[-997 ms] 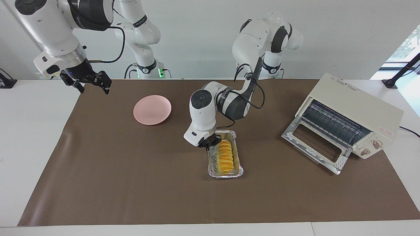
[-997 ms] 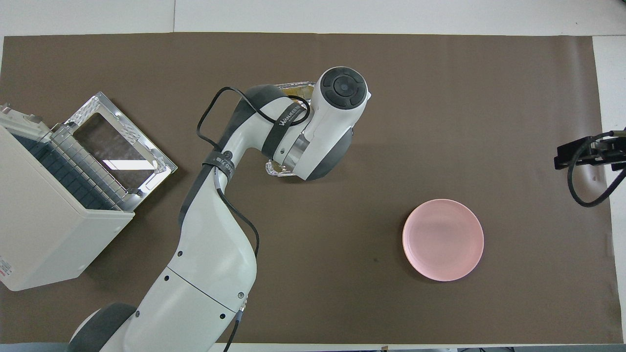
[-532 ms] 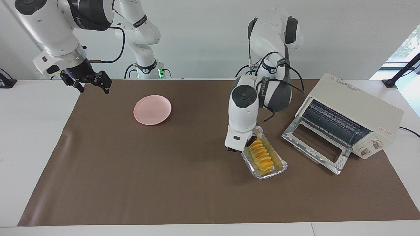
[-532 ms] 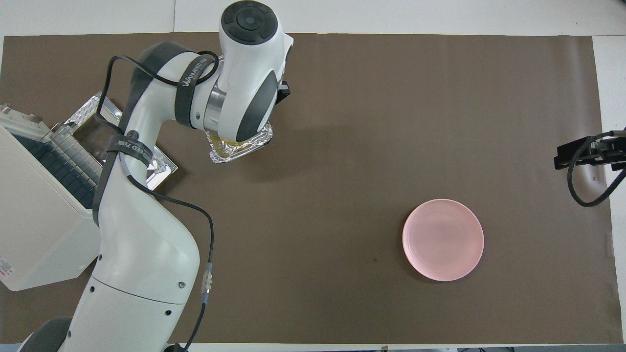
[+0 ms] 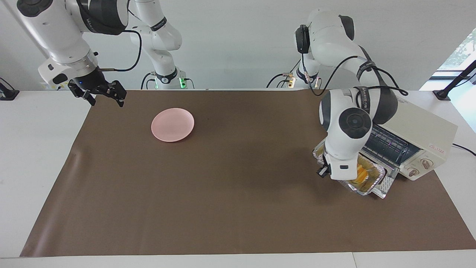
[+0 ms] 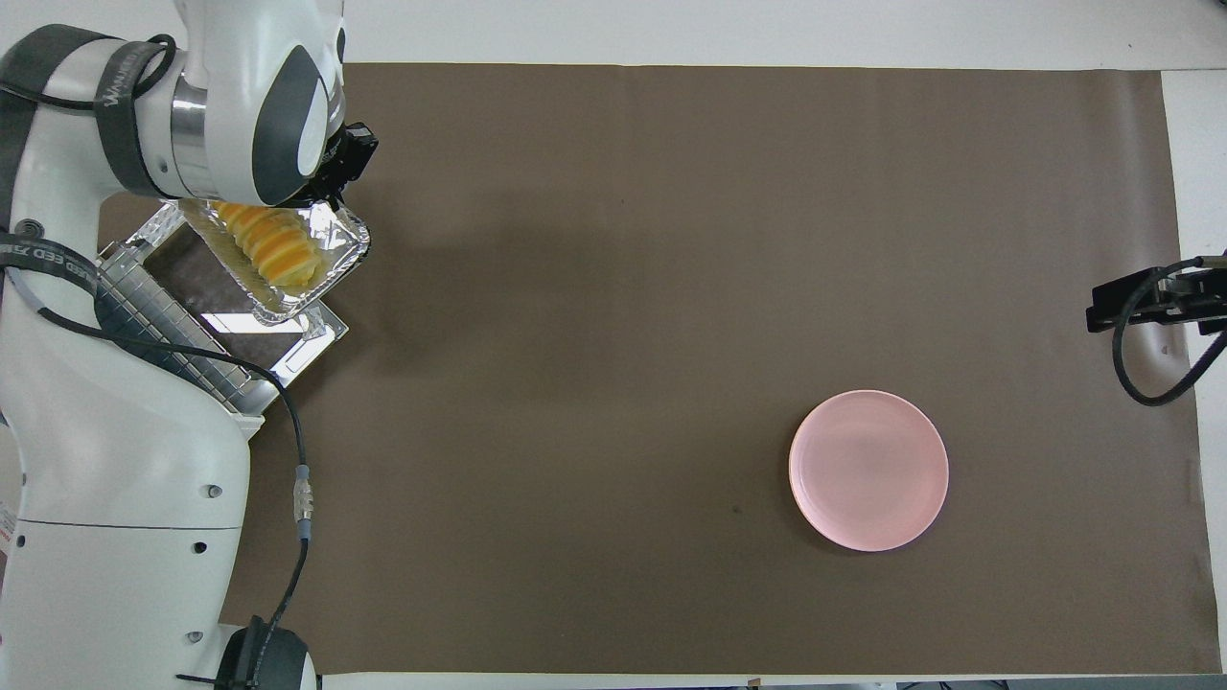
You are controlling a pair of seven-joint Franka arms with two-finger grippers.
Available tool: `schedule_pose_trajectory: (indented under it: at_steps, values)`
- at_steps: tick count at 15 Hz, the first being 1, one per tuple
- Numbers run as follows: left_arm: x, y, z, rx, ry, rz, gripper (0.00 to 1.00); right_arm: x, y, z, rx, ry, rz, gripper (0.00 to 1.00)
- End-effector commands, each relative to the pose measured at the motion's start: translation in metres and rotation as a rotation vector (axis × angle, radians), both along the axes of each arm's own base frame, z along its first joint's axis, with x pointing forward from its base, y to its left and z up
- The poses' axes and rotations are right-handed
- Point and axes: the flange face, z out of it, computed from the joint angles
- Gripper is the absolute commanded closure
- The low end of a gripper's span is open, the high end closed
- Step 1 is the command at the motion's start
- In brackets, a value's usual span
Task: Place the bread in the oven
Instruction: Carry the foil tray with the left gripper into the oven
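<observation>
At the right of the facing view, the left end effector (image 5: pixel 327 172) was closed on the rim of the foil tray (image 5: pixel 375 178), holding it in the air over the oven (image 5: pixel 416 128)'s lowered door (image 5: pixel 386 183). The bread (image 6: pixel 264 247) lay in that tray, seen at the upper left of the overhead view, above the door glass and not yet inside the oven. The step in hand looked like the carry to the oven mouth. The next move would likely call for lining the tray's long side up with the opening and sliding it level onto the wire rack (image 5: pixel 388 143), clear of the door frame, before letting go. The right end effector (image 5: pixel 99 93) waited at the upper left of the facing view, fingers spread and empty, over the table (image 5: pixel 223 208) edge, well apart from the pink plate (image 5: pixel 172 124).
</observation>
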Motion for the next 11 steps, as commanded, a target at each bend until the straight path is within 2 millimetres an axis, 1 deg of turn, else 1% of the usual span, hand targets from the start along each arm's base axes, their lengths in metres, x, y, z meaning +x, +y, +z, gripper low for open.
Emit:
schedule_pose_trajectory:
  at_steps: [1,2,4,5,7,9,11]
  values:
    - [-0.003,0.059,0.004,-0.022,0.041,0.113,1.0,-0.006,0.0,0.0,-0.007,0.005,0.016,0.0]
    - [-0.007,0.074,0.002,-0.025,0.056,0.137,1.0,-0.006,0.0,0.0,-0.007,0.005,0.016,0.0]
    - [-0.012,0.089,-0.004,-0.026,0.08,0.164,1.0,-0.006,0.0,0.0,-0.007,0.005,0.016,0.0]
    - [-0.012,0.105,-0.006,-0.024,0.089,0.191,1.0,-0.006,0.0,0.0,-0.007,0.005,0.016,0.0]
    - [-0.017,0.126,-0.011,-0.021,0.095,0.274,1.0,-0.006,0.0,0.0,-0.007,0.005,0.016,0.0]
    - [-0.025,0.135,-0.015,-0.019,0.113,0.345,1.0,-0.006,0.0,0.0,-0.007,0.005,0.016,0.0]
    - [-0.03,0.139,-0.019,-0.017,0.131,0.343,1.0,-0.006,0.0,0.0,-0.007,0.005,0.016,0.0]
